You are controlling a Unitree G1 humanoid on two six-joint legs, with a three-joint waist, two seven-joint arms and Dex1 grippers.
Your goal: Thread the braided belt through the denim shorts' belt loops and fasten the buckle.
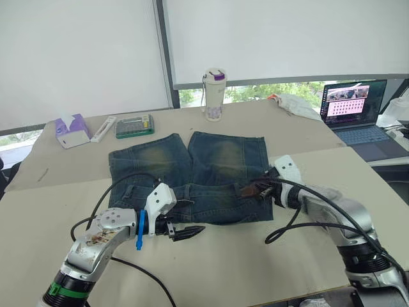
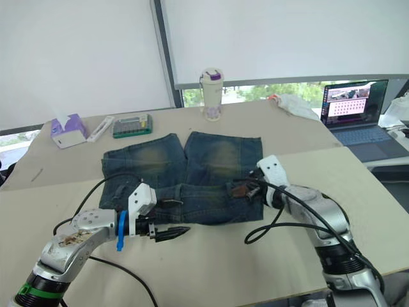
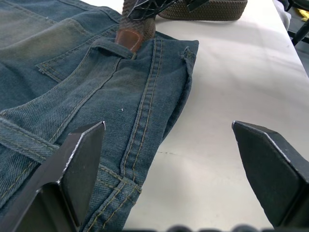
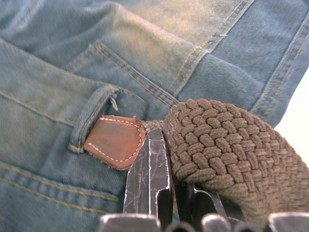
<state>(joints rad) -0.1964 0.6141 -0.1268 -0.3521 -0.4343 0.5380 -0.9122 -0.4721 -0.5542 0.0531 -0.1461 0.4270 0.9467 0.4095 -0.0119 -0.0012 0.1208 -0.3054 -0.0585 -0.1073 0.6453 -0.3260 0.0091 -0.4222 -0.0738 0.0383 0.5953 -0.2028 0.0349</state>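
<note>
The denim shorts (image 1: 192,176) lie flat in the middle of the table (image 1: 255,268), legs pointing to 12 o'clock and the waistband on the near side. The right gripper (image 1: 261,190), at 3 o'clock of the shorts, is squeezed tight on the braided belt (image 4: 217,145) just behind its brown leather tip (image 4: 115,140). The tip is touching a belt loop (image 4: 91,118) at that end of the waistband and looks like it is just starting to go under it. The left gripper (image 1: 186,233) sits at 7 o'clock by the waistband, spread wide and holding nothing. What could go wrong: the soft belt might bend or bunch up when pushed, so the tip could slide off the loop and not go through. The shorts might also get shoved along, because nothing is holding them down. The table is pale and smooth. At the far side sit a tissue box (image 1: 71,130), a green case (image 1: 134,125) and a water bottle (image 1: 215,94). A laptop (image 1: 356,109) is at 2 o'clock, under white window blinds (image 1: 83,51).
</note>
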